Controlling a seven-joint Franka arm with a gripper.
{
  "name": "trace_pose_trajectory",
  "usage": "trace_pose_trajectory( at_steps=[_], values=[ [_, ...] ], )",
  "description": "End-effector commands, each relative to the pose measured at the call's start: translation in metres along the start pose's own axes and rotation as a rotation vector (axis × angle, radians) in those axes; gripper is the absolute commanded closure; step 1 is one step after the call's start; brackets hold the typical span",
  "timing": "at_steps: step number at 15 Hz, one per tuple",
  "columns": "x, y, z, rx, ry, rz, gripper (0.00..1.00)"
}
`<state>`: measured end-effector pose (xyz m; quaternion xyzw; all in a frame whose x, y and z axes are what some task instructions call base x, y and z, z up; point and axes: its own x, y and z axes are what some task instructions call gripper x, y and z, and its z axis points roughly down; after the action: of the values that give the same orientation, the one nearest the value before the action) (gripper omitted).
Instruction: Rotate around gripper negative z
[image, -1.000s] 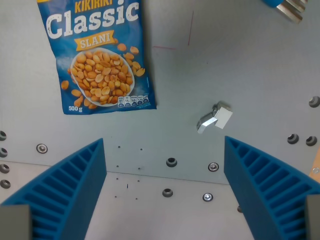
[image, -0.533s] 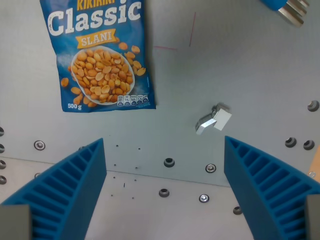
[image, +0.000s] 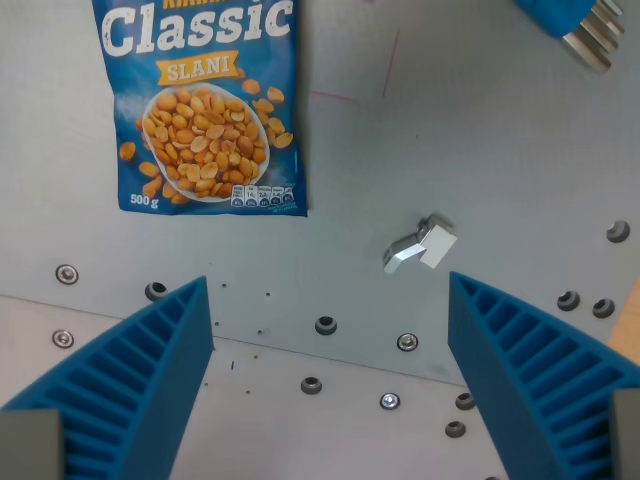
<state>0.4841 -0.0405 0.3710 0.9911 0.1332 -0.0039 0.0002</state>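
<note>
1. Nearest the camera: the two blue ribbed fingers, one at each lower corner of the wrist view. The gripper is spread wide, with bare worktop in the gap and nothing held.
2. The task is a pure rotation about the gripper's own axis, so its thing is the gripper itself; no object needs taking hold of. It hangs above the worktop, looking straight down.
3. Judgement: with nothing in the fingers there's no load to slip or swing during the turn. I see nothing tall enough nearby to foul the fingers.
4. Below and between the fingers: a seam across the grey plate, with a scatter of screw heads and holes along it.
5. Further out, on the wrist view's right of centre: a small metal bracket, lying loose and well apart from everything else.
6. Far, on the wrist view's upper left: a blue peanut bag lying flat, printed "Classic" and "500 g". The top edge is cut off by the frame.
7. If the bag ever had to be picked: I'd expect soft foil, shifting contents and a slippery face. Best taken by a pinch at an edge or seam, not on the flat face.
8. Far, on the wrist view's top right corner: a blue-handled tool with metal prongs, only partly in frame. Can't tell what it is.
</note>
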Motion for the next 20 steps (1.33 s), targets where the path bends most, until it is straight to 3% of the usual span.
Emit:
trace_pose_trajectory(
  at_steps=[1, 20],
  values=[
    [-0.0006, 0.0006, -0.0025, -0.002, 0.005, -0.146, 0.00],
    [-0.0006, 0.0006, -0.0025, -0.002, 0.005, -0.399, 0.00]
  ],
)
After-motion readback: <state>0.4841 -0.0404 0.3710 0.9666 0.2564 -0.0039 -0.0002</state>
